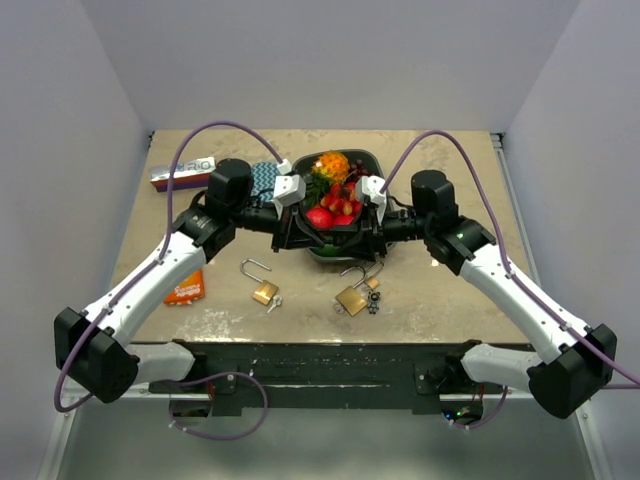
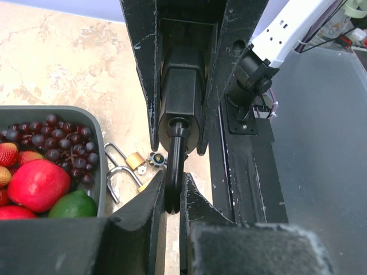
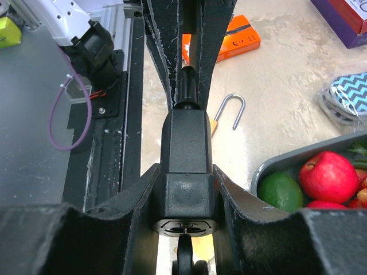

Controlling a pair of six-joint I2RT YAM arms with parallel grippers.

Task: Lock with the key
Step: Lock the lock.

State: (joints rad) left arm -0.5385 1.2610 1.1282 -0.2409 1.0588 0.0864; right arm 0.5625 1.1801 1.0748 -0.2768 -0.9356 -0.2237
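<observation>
Black padlock (image 3: 186, 143) — between 2 end effectors (image 2: 172, 197) (image 3: 187, 177)

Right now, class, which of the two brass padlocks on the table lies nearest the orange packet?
The left-hand padlock, just right of the orange packet. The other padlock lies farther right, keys beside it.

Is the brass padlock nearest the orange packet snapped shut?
No, in the top view that brass padlock lies on the table with its shackle swung open, one leg free.
</observation>
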